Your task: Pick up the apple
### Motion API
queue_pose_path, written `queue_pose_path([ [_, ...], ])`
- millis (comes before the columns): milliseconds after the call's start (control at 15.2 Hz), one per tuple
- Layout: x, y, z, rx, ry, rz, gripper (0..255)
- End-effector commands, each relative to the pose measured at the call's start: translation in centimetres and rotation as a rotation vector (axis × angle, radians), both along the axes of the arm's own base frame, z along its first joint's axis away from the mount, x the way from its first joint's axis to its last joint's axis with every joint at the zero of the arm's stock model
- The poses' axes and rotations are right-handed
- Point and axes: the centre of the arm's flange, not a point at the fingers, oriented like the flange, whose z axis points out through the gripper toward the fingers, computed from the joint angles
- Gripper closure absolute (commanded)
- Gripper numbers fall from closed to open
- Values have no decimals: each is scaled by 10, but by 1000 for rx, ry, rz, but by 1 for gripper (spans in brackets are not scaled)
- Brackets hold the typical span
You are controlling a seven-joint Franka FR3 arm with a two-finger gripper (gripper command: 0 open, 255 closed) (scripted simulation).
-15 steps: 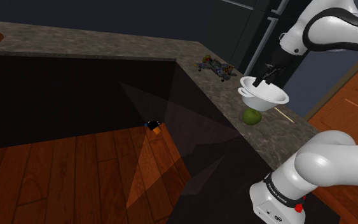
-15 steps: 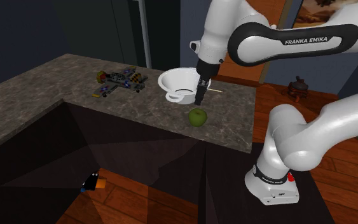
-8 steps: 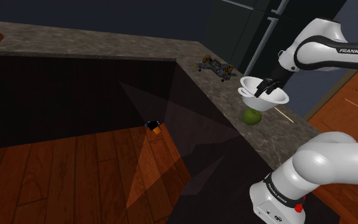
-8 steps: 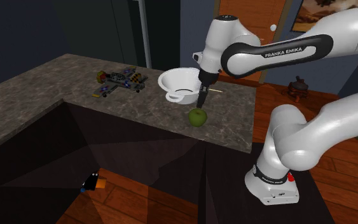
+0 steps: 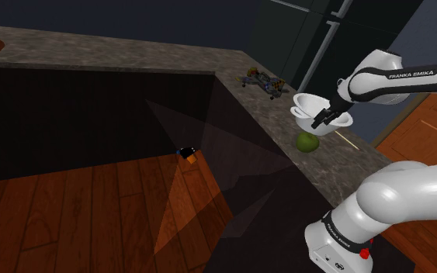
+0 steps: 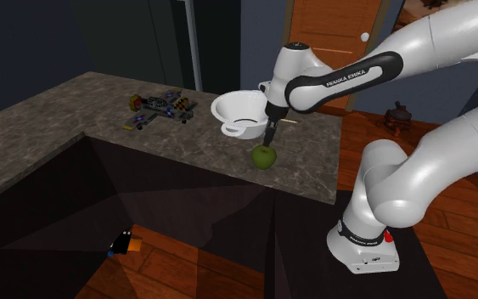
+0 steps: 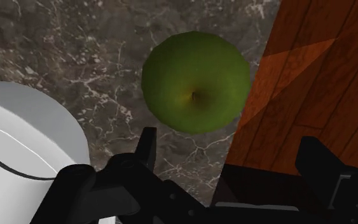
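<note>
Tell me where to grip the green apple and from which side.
Take the round green apple across its widest middle, straight down from above: its stem dimple faces up and it sits on the dark marbled counter. Keep the open black gripper clear of the white bowl beside it.

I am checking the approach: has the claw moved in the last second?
Yes. In the second exterior view the claw has come down beside the bowl, closer to the apple.

White bowl (image 6: 242, 112) on dark stone counter (image 6: 50, 127); colourful clutter (image 6: 156, 108) nearby; wood floor (image 5: 69, 217).
</note>
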Motion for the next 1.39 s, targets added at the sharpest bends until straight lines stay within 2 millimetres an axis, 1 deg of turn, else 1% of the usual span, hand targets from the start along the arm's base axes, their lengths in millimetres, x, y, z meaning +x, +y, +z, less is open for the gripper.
queue_pose_path([
  [0,-3,-19,-19,-3,-2,1,0],
  [462,-3,-19,-56,-3,-2,2,0],
  [594,-3,-19,-59,-3,-2,2,0],
  [660,-4,-19,-59,-3,-2,2,255],
  [1188,-3,-19,-60,-3,-2,2,255],
  [1254,-3,-19,-59,-3,-2,2,255],
  [1320,-3,-19,-54,-3,-2,2,255],
])
